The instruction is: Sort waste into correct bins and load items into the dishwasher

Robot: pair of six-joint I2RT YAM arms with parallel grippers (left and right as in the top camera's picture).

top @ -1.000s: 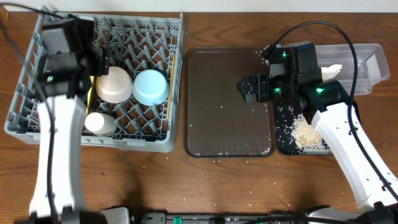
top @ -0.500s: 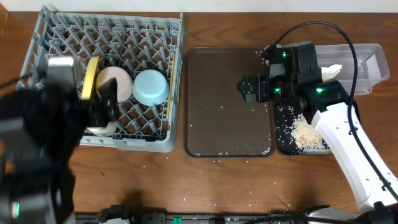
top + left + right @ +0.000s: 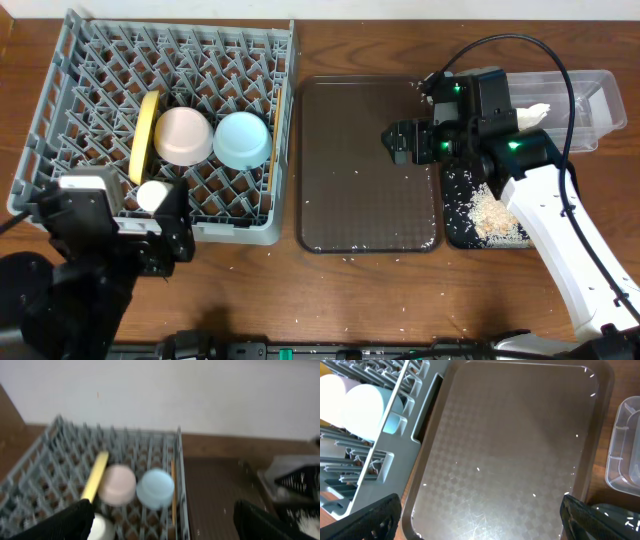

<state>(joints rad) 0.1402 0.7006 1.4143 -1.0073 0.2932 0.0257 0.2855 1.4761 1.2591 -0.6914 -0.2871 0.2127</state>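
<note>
The grey dish rack (image 3: pixel 60 110) holds a yellow plate (image 3: pixel 147 135) on edge, a white bowl (image 3: pixel 183 136), a light blue bowl (image 3: pixel 243 140), a white cup (image 3: pixel 153 196) and chopsticks (image 3: pixel 272 165). My left gripper (image 3: pixel 172 238) is open and empty, high above the rack's front left; its view shows the rack (image 3: pixel 50 460) and bowls ahead. My right gripper (image 3: pixel 400 142) is open and empty over the brown tray's right edge. Rice scraps (image 3: pixel 497 215) lie in the black tray (image 3: pixel 455 190). A white napkin (image 3: pixel 533 113) lies in the clear tub (image 3: pixel 595 100). The wrapper is not in view.
The brown serving tray (image 3: pixel 360 200) lies between rack and bins, with a few rice grains on it; it fills the right wrist view (image 3: pixel 510 435). Loose grains dot the wooden table near the front edge. The tub's corner shows at the right (image 3: pixel 625 450).
My left arm has pulled back from above the rack's far left side to high above its front left. My right arm has not moved.
</note>
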